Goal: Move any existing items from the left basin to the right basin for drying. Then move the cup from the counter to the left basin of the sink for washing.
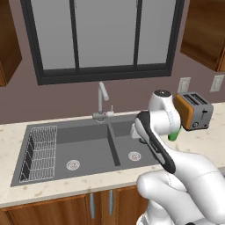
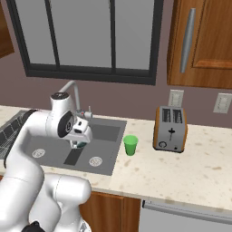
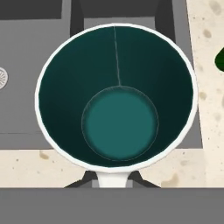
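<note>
1. Clearly, the claw (image 2: 79, 144) is clamped on the mug (image 3: 116, 98); the hand view looks straight down into its dark teal inside, with the white rim ringing it and the handle at the bottom edge between the finger tips.
2. From the right base view, a sliver of the mug's teal shows just under the hand, hanging above the sink (image 2: 113, 131) and not touching its floor.
3. The mug hangs over the right basin, to the right of the divider between the two basins.
4. Off to the left sits the left basin (image 1: 83, 149), with its wire rack (image 1: 40, 151) against the far left wall and a round silver drain on its floor.
5. On the table (image 2: 181, 172), the green cup (image 2: 130, 145) stands upright just beside the sink's right edge, apart from the claw.
6. Further right on the table is a toaster (image 2: 170, 129), near the wall and well apart from the cup.
7. Behind the divider rises the silver tap (image 1: 102, 101), upright below the window.
</note>
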Controlling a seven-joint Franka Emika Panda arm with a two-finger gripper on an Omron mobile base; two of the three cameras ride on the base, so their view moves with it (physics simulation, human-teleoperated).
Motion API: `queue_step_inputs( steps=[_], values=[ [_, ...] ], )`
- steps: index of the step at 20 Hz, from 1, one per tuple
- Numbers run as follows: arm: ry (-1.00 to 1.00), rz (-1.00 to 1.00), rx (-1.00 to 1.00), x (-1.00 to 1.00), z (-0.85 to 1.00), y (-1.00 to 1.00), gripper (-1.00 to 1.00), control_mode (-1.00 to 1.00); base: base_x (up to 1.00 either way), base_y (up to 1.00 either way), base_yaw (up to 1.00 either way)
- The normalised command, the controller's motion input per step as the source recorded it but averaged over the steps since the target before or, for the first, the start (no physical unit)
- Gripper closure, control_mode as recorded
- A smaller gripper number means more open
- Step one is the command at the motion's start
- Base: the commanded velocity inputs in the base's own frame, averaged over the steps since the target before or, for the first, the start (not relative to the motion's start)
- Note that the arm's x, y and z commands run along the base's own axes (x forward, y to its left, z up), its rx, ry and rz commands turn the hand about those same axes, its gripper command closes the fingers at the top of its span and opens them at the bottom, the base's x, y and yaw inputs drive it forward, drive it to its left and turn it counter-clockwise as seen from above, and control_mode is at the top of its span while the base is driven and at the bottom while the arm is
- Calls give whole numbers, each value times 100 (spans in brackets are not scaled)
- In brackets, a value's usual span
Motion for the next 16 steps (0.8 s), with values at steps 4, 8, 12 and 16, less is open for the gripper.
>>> queue_step_inputs(
  steps=[4, 8, 12, 16],
  values=[
    [2, 0, 0, 16, -29, -25, 100, -100, 0, 0, 0],
    [4, 0, 0, 30, -25, -16, 100, -100, 0, 0, 0],
    [6, 0, 0, 43, -22, -5, 100, -100, 0, 0, 0],
    [9, 0, 0, 50, -20, 0, 100, -100, 0, 0, 0]
  ],
)
